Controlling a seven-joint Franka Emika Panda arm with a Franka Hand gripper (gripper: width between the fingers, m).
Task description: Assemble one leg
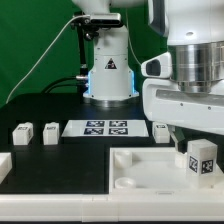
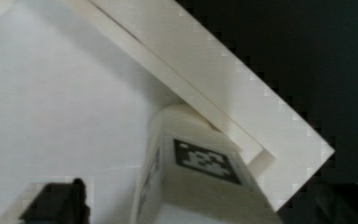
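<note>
A leg (image 1: 200,158), a small white block with a black-and-white tag, stands upright at the right corner of the large white tabletop (image 1: 140,172). My gripper (image 1: 198,148) hangs right over it. In the wrist view the leg (image 2: 202,165) lies between my jaws, at the tabletop's (image 2: 69,100) raised rim. One dark finger (image 2: 55,202) stands apart from the leg, with a strip of white showing between them. The gripper (image 2: 202,208) is open around the leg. The other finger is hard to tell from the dark table.
Three more legs lie on the black table: two at the exterior view's left (image 1: 22,133) (image 1: 50,131) and one to the right of the marker board. The marker board (image 1: 103,127) lies between them. The robot base (image 1: 107,75) stands behind. A white piece (image 1: 4,165) sits at the left edge.
</note>
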